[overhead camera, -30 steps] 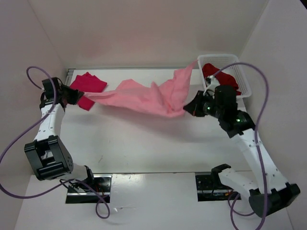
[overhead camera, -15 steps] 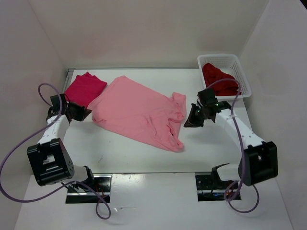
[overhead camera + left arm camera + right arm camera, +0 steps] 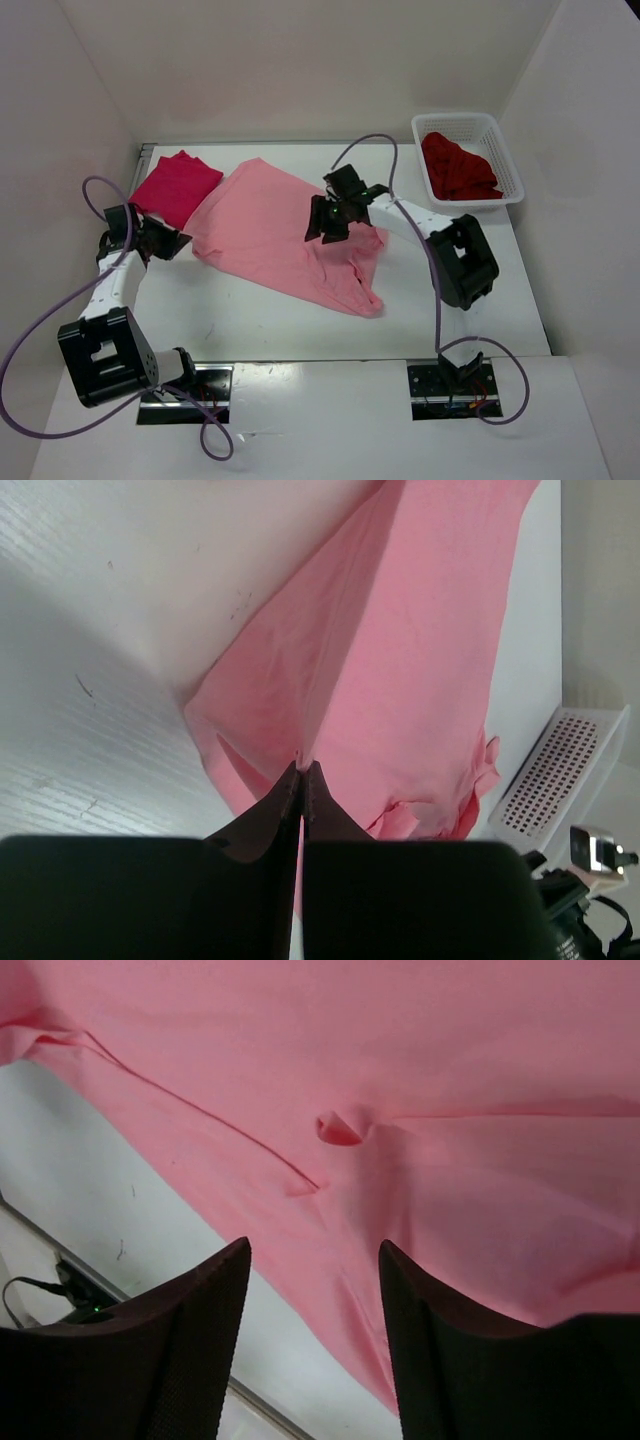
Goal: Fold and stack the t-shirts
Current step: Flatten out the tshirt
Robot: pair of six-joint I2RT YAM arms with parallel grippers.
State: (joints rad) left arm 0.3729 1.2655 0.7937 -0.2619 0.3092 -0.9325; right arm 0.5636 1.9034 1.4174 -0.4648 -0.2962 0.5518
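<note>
The light pink t-shirt (image 3: pixel 280 240) lies spread across the middle of the table, rumpled at its near right corner. My left gripper (image 3: pixel 182 241) is shut on its left edge; the left wrist view shows the jaws (image 3: pixel 302 766) pinching a raised fold of pink cloth (image 3: pixel 400 650). My right gripper (image 3: pixel 320 226) hovers over the shirt's right half, open with nothing between its fingers (image 3: pixel 313 1245), and pink cloth (image 3: pixel 420 1080) fills the view below it. The crimson-magenta t-shirt (image 3: pixel 175 186) lies folded at the back left. The dark maroon t-shirt (image 3: pixel 458 166) sits bunched in the basket.
The white mesh basket (image 3: pixel 505 160) stands at the back right corner and also shows in the left wrist view (image 3: pixel 560 770). White walls close in the table on the left, back and right. Bare white table (image 3: pixel 250 320) lies in front of the pink shirt.
The pink shirt, stretched in the air between both grippers a second ago, now lies on the table. My right gripper has opened, let go of it and swung left over the shirt.
</note>
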